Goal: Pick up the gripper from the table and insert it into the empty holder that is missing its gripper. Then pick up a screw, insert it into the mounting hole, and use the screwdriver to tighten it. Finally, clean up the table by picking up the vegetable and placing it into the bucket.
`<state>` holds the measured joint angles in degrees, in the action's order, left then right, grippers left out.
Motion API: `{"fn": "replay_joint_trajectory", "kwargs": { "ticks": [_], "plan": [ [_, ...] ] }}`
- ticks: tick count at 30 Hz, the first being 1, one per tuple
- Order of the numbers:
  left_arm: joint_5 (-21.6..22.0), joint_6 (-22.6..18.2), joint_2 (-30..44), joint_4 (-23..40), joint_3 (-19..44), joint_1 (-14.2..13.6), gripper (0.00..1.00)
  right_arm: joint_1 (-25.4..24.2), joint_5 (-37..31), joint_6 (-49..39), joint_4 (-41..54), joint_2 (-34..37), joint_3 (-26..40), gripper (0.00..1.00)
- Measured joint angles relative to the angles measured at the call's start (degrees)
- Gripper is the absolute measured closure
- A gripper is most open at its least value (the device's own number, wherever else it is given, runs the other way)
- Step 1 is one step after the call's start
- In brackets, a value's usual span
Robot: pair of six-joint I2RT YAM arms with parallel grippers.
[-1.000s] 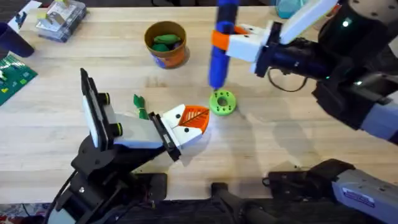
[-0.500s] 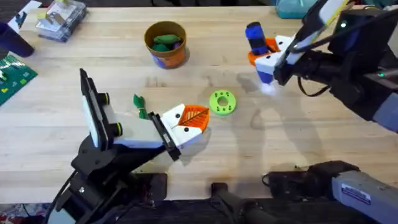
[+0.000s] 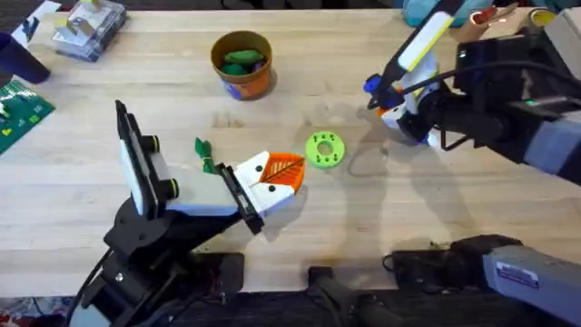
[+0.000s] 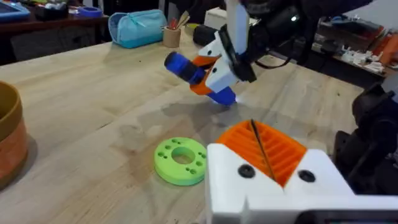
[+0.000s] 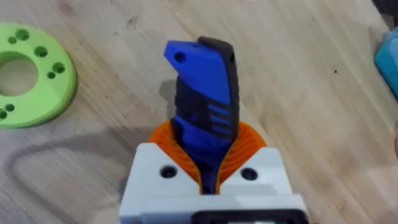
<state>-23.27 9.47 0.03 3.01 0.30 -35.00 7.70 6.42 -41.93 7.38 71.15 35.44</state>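
While your right hand [image 5: 208,171] is clamping the screwdriver [image 5: 202,106] low over the counter [image 3: 436,209], probably for set-down, your left hand [image 4: 267,158] is closed and empty beside the disc [image 4: 180,160].

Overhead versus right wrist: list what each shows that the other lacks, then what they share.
Overhead alone: the bucket holding green pieces, the vegetable on the table beside the holder, and the orange gripper at the holder's end. Right wrist alone: a close look at the right gripper, its jaws shut on the screwdriver. Shared: the screwdriver, the green disc and the wooden table.
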Motion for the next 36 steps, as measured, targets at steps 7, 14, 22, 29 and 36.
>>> {"fn": "replay_joint_trajectory", "kwargs": {
  "ticks": [7,14,22,29,36],
  "plan": [
    [0.13,0.0,0.0,0.0,0.0,0.0,0.989,0.06,-0.43,-1.92,-0.9,5.58,0.28,0.918],
    [0.15,0.0,0.02,0.0,0.0,0.0,0.989,3.48,-2.09,-3.12,0.54,9.52,0.94,0.918],
    [0.15,0.0,0.02,0.0,0.0,0.0,0.989,6.01,-3.08,-3.58,1.05,10.41,0.96,0.918],
    [0.15,0.0,0.0,0.0,0.0,0.0,0.989,6.01,-3.15,-4.23,1.05,10.45,0.98,0.918],
    [0.15,0.0,0.0,0.0,0.0,0.0,0.989,5.91,-3.24,-4.37,0.99,10.45,1.02,0.571]
  ]
}}
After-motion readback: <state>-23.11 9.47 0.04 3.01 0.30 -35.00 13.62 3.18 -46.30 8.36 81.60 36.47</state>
